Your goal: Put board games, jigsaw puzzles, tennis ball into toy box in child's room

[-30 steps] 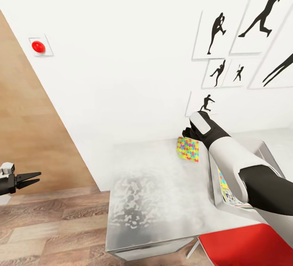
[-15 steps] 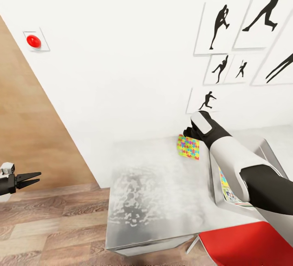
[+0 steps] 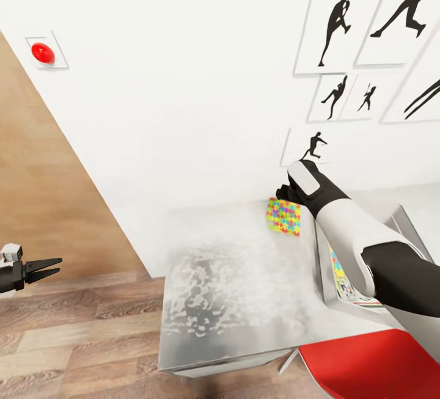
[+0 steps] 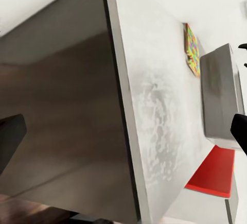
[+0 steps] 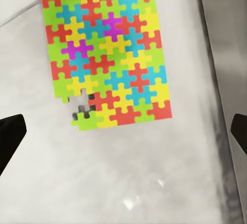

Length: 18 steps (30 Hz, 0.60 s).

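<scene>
Right gripper (image 5: 123, 131) over the table (image 3: 232, 289), fingers spread wide apart, grasping nothing; the puzzle (image 5: 105, 54) lies flat on the tabletop just ahead of the fingertips, with the toy box (image 3: 400, 222) beside them. Left gripper (image 3: 47, 267) low over the floor (image 3: 79, 338), well apart from the table, fingers spread wide apart, empty.

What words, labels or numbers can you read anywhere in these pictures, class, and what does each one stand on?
No text can be read here.
Game box in the grey bin: bright print, any lettering too small and half hidden by the right arm.
Jigsaw puzzle: coloured pieces, no words.
Wall pictures: black figures, no captions.
Red button: no label.
</scene>
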Tool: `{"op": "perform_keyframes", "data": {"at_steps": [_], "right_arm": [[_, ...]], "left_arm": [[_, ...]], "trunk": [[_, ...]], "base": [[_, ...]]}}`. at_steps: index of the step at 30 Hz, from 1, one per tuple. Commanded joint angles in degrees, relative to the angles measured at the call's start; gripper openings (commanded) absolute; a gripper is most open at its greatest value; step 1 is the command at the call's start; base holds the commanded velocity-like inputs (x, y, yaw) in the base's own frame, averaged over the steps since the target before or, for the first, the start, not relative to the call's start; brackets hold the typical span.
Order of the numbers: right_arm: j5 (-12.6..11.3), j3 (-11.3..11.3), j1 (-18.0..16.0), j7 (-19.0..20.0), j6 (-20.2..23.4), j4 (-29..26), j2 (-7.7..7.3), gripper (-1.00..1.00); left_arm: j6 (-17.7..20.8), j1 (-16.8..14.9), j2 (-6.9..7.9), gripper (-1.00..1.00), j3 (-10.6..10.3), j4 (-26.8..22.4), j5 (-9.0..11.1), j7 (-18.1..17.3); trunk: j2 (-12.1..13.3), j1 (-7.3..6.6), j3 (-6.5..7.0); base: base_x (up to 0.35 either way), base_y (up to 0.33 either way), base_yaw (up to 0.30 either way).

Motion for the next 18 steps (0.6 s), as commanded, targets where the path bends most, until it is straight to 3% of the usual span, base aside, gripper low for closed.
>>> {"op": "perform_keyframes", "data": {"at_steps": [1,18], "right_arm": [[-0.4,0.3,-0.1,-0.4,0.3,0.0,-0.03,1.0],[-0.4,0.4,-1.3,-0.4,0.3,0.1,-0.02,1.0]], "left_arm": [[0.6,-0.1,0.01,1.0,0.3,0.0,-0.5,-0.3],[0.6,-0.1,0.0,1.0,0.4,0.0,-0.4,-0.3]], "trunk": [[-0.1,0.03,-0.21],[-0.1,0.03,-1.82]], "base": [[0.0,0.0,0.0],[0.0,0.0,0.0]]}}
